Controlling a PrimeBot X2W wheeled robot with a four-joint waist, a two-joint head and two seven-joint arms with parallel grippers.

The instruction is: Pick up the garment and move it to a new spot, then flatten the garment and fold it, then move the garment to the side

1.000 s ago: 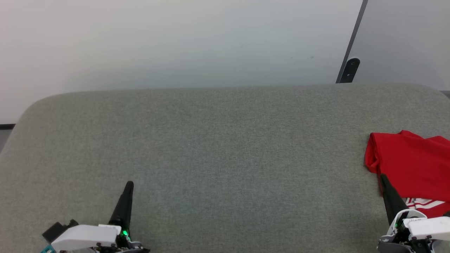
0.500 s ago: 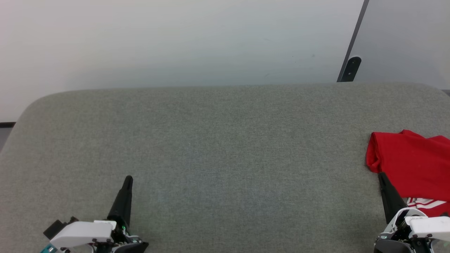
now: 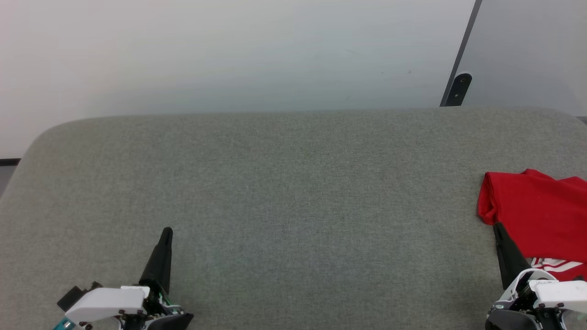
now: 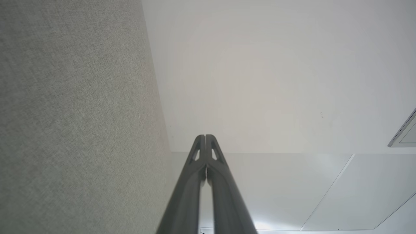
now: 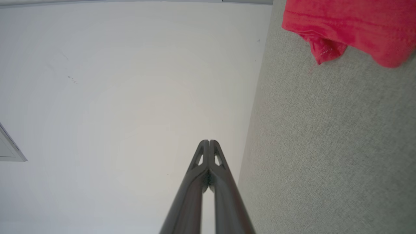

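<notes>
Sitting folded at 3 o'clock on grey surface (image 3: 275, 183) was garment (image 3: 539, 215) | left gripper (image 3: 166, 231) closed, empty | right gripper (image 3: 496, 228) closed, empty, beside garment | task looked done

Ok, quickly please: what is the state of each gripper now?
Left gripper: closed, holding nothing.
Right gripper: closed, holding nothing; the garment lies on the surface beside it, not gripped.

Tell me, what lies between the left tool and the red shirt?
Between the left tool and the red shirt, the head view shows bare grey upholstery; the right tool stands by the shirt's edge.
</notes>
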